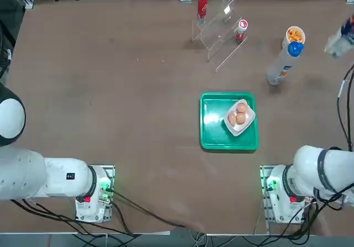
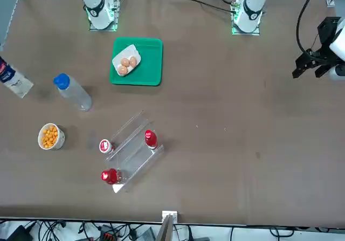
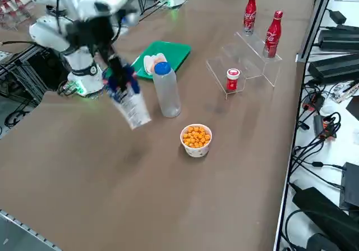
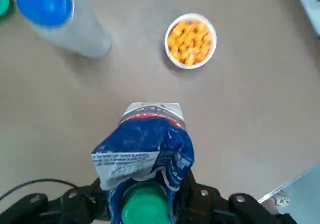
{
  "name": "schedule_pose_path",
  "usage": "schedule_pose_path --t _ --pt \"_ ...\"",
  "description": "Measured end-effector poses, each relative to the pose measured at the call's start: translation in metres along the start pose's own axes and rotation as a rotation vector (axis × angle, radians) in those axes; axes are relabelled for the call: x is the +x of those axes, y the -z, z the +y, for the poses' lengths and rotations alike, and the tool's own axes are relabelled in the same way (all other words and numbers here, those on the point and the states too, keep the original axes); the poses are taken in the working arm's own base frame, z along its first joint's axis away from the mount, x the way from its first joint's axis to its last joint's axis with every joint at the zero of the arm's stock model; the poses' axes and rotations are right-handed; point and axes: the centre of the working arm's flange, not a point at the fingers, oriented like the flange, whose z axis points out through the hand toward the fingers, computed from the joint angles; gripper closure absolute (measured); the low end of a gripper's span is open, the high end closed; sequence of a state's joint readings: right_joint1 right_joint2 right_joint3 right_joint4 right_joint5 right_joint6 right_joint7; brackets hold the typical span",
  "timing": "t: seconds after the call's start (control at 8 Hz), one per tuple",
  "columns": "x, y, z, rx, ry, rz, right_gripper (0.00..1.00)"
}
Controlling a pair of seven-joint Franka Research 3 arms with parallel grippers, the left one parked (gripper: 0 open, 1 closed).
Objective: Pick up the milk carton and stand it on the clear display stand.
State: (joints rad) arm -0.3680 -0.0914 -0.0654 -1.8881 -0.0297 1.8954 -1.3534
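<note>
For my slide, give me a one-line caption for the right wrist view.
Right gripper holds the milk carton above the table, near a cup of orange snacks and a blue-capped bottle.

milk carton (image 3: 128, 102) in air, right of bottle (image 3: 166, 89) | snack cup (image 3: 196, 140) beside bottle

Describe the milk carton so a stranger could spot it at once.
Start at the tall blue-capped bottle near the cup of orange snacks. Beside them, lifted off the table, the right hand grips the milk carton: tilted, white and dark blue, green-capped.
</note>
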Motion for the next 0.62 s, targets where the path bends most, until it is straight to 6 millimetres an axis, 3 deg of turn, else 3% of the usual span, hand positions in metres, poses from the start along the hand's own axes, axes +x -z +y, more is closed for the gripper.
schedule_pose_path --t 0.25,0.62 --pt "0.062 0.027 -0.001 0.006 -0.117 0.005 0.50" --pt "0.168 0.036 -0.022 0.007 -0.265 0.019 0.50"
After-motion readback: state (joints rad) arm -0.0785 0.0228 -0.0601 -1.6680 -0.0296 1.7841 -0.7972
